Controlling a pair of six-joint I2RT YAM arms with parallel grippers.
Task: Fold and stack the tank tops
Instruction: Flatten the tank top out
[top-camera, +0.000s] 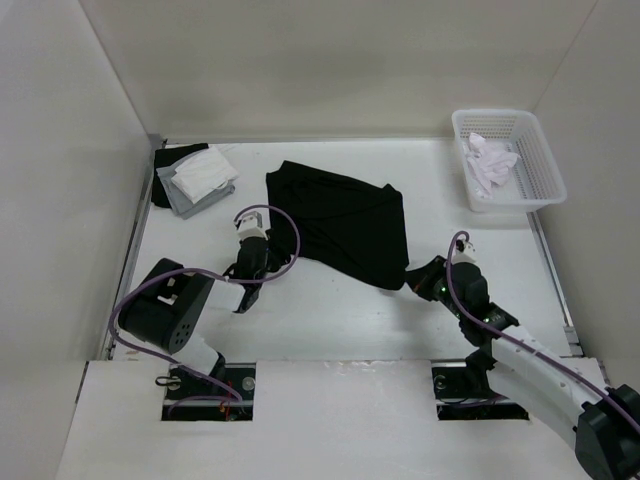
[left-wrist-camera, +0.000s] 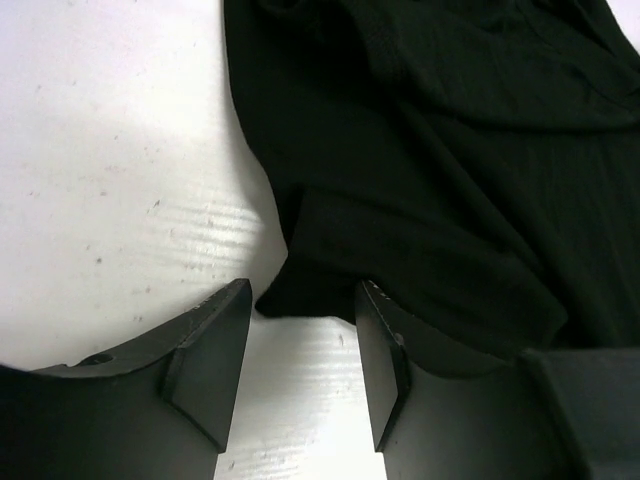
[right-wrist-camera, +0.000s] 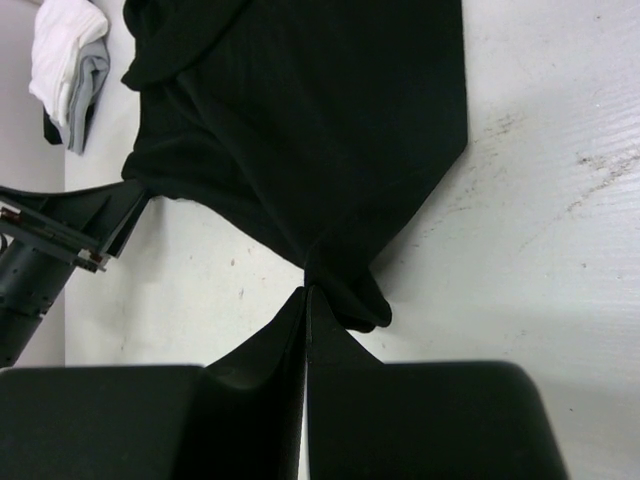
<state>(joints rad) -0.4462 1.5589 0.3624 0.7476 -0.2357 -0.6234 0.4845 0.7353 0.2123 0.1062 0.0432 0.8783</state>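
Note:
A black tank top (top-camera: 340, 220) lies crumpled in the middle of the table. My left gripper (top-camera: 270, 258) stands open at its near left edge. In the left wrist view a corner of the black top (left-wrist-camera: 430, 180) lies right at the mouth of the left gripper (left-wrist-camera: 305, 300), with bare table between the fingers. My right gripper (top-camera: 412, 277) is shut on the top's near right corner. The right wrist view shows the black cloth (right-wrist-camera: 300, 130) bunched and pinched at the right gripper's (right-wrist-camera: 308, 292) tips. A folded pile of white and grey tops (top-camera: 197, 178) sits at the back left.
A white mesh basket (top-camera: 535, 180) at the back right holds crumpled white cloth (top-camera: 490, 160). Dark cloth (top-camera: 163, 180) lies under the folded pile, against the left wall. White walls close in the table on three sides. The folded pile (right-wrist-camera: 70, 60) also shows in the right wrist view.

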